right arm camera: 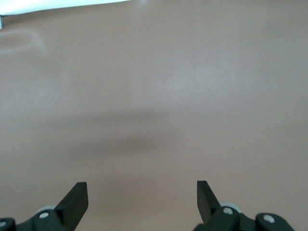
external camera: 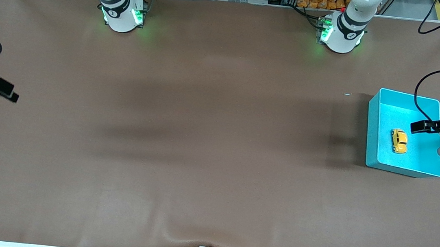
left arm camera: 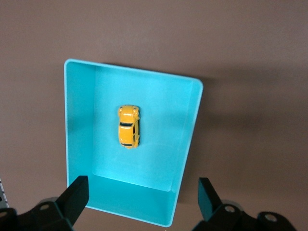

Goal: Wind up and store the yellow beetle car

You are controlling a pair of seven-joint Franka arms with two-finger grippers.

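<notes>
Your car sits on its wheels on the floor of the turquoise bin, near the middle and clear of every wall, at the left arm's end of the table. Judge it light, hard and glossy: the rounded roof will likely slip out of a pinch, so if you must take it again, close across the flat sides between the wheels, squarely and gently, since the small wheels look like the fragile part. The left hand hangs over the bin, fingers spread wide and holding nothing; the car looks stored. The right hand waits over bare table at the right arm's end, also wide open and empty.
</notes>
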